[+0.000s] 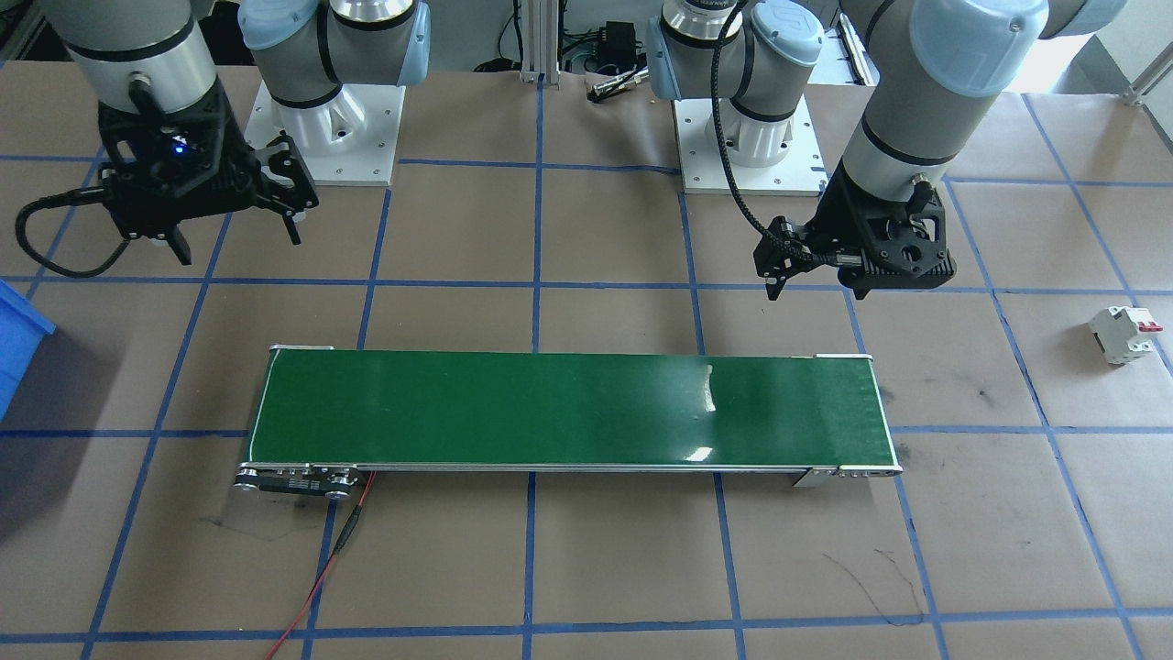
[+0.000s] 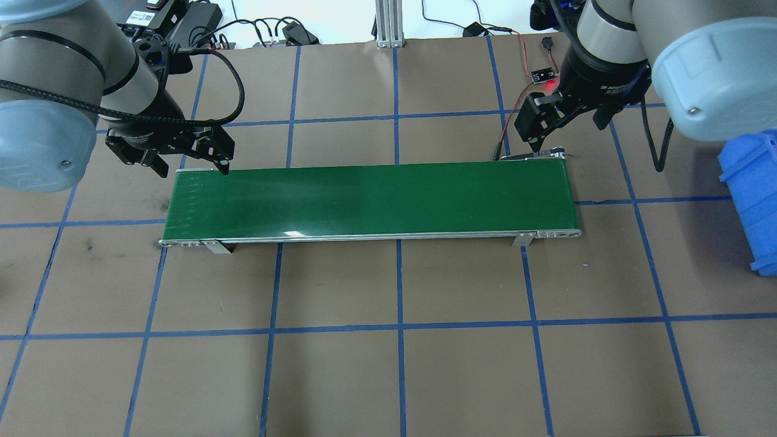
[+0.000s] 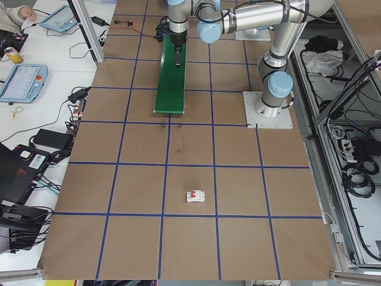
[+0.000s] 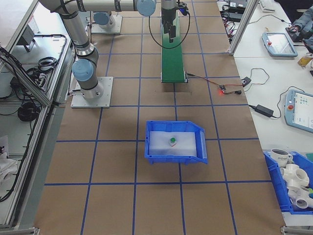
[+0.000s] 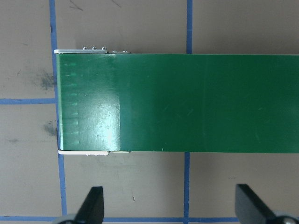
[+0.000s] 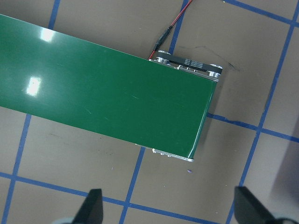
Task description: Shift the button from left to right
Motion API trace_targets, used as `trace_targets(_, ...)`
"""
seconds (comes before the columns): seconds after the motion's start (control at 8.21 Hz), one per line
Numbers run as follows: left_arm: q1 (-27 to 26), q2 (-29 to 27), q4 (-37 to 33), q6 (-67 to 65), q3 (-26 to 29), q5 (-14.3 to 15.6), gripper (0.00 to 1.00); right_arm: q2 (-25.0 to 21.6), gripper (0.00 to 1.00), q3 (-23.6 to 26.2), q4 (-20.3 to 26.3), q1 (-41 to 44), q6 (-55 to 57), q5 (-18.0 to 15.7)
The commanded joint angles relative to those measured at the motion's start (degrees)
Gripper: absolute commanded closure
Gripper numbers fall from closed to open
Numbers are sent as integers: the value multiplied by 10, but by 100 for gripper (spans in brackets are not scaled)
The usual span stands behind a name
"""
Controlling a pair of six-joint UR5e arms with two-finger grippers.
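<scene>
The left hand (image 1: pixel 779 275) hung above the brown papered surface (image 1: pixel 586 568) just off one end of the green conveyor belt (image 1: pixel 568 408), on the robot's side of it, and its fingers (image 5: pixel 93 203) stood wide apart with nothing between them; its wrist view looked straight down on that belt end and the blue tape grid. The right hand (image 1: pixel 238 229) hovered off the belt's other end, where the drive rollers and a red and black wire (image 1: pixel 344 536) sat, and its fingers (image 6: pixel 91 205) were likewise spread and empty. The belt itself carried nothing in any view. The button (image 4: pixel 172 141), showing its round green cap, lay inside the blue bin (image 4: pixel 176 156) on the robot's right side of the surface, well apart from the belt and from both hands; it sat near the middle of the bin's pale floor, touching no wall. Only a corner of that bin showed at the edge of the front-facing and overhead views. A white circuit breaker (image 1: pixel 1125 334) with a red lever lay alone on the surface out beyond the left hand, well clear of the belt. In the side views, tablets (image 3: pixel 22 80), cables and a second blue bin of white fittings (image 4: pixel 293 188) sat on the white benches beside the surface.
</scene>
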Motion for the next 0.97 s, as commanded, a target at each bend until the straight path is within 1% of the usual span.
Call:
trace_targets(0.0, 0, 0, 0, 0, 1, 0, 0, 4, 0, 1, -3, 8, 19, 5)
trace_targets(0.24, 0, 0, 0, -1, 1, 0, 0, 4, 0, 2, -4, 8, 89, 5)
trace_targets(0.37, 0, 0, 0, -1, 1, 0, 0, 5, 0, 3, -4, 8, 104, 4)
trace_targets(0.85, 0, 0, 0, -2, 0, 0, 0, 6, 0, 2, -4, 9, 104, 4)
